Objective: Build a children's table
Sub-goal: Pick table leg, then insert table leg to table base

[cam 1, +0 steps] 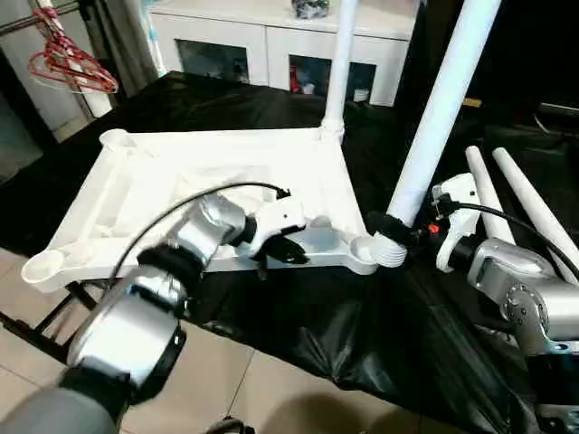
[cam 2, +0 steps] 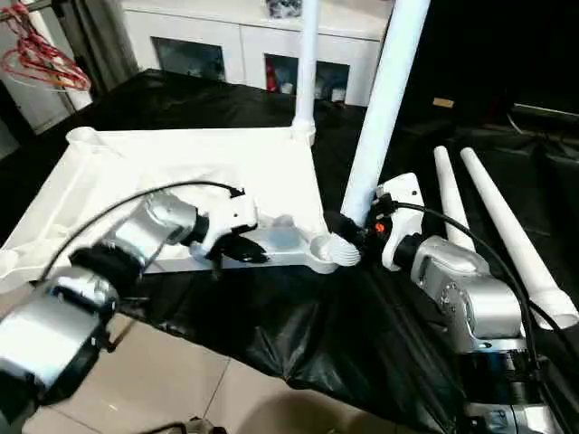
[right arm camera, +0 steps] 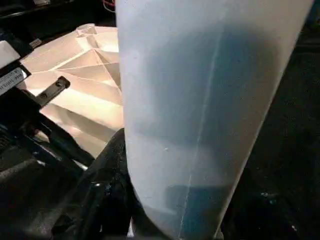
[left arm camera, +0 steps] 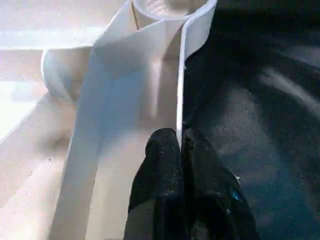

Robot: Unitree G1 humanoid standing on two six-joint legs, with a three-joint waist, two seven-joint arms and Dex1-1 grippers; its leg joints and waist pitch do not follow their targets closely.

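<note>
My left fingers (cam 1: 282, 253) pinch shut on the tabletop (cam 1: 208, 194) rim; right fingers (cam 1: 401, 233), at 3 o'clock, clasp the leg (cam 1: 441, 113). Its threaded end sits beside the socket (cam 1: 362, 250); misalignment risks cross-threading.

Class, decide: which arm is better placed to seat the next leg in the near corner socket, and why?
Right. Its end effector already holds a leg, threaded end beside the near socket. The left end effector is pinched on the tabletop rim, steadying it.
</note>
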